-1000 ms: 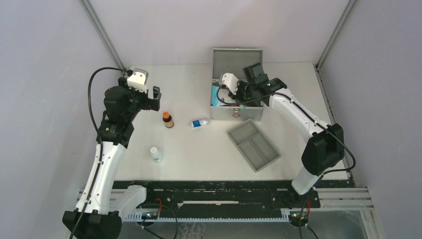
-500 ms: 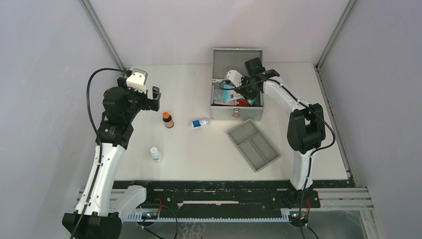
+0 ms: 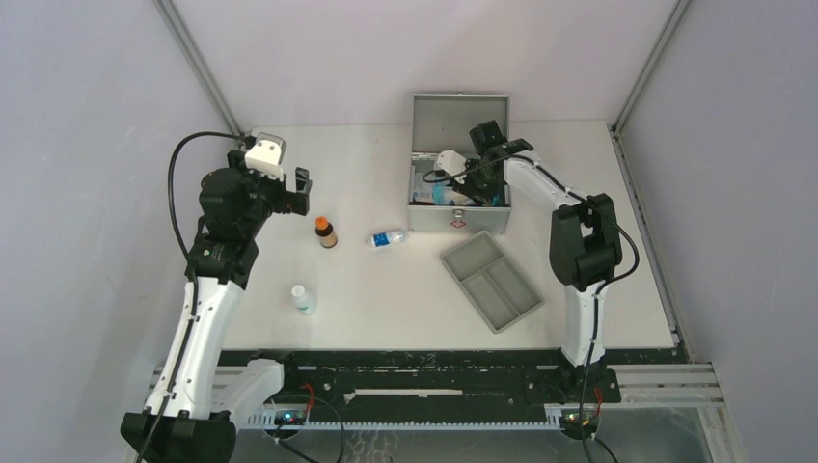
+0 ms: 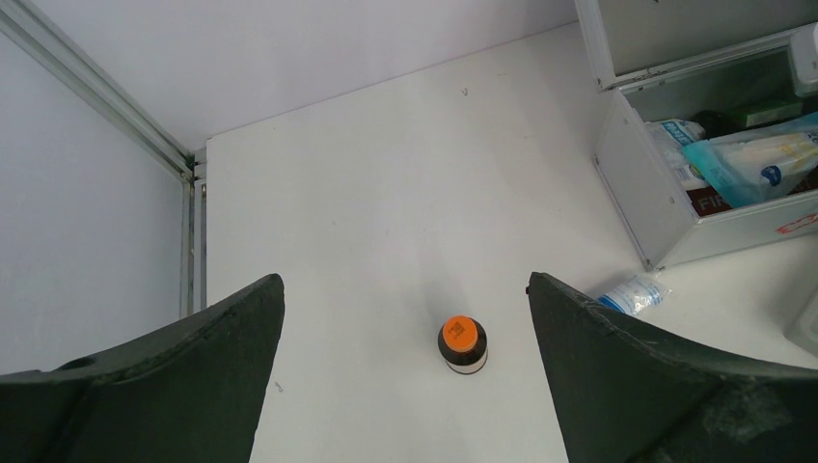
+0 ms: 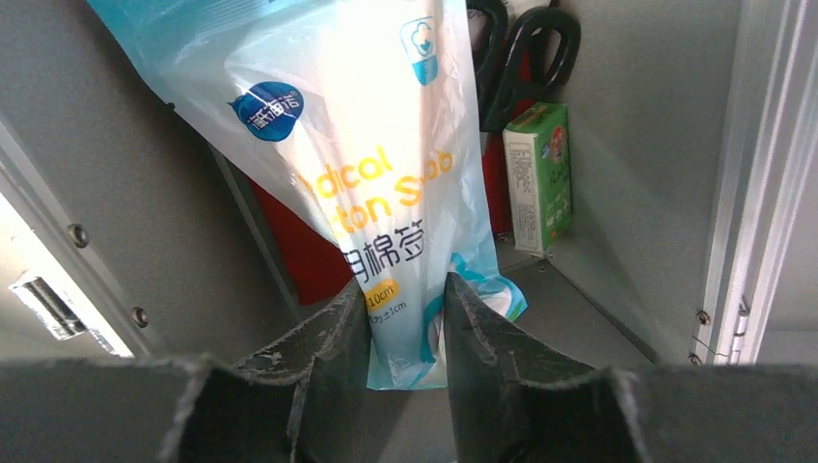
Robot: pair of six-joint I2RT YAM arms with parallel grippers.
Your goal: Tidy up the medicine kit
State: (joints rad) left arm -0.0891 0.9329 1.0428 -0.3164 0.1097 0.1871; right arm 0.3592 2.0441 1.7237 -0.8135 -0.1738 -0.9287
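On table: orange-capped brown bottle upright, clear bottle on its side just right of it, small white bottle nearer, apart. Grey three-compartment tray skewed, further right. Also cotton swab bag, green box and black scissors in the medicine kit.

The cotton swab bag runs off the right wrist view's top edge and hides most of a red item behind it. The black scissors show only their handles. From above, the right gripper reaches into the medicine kit.
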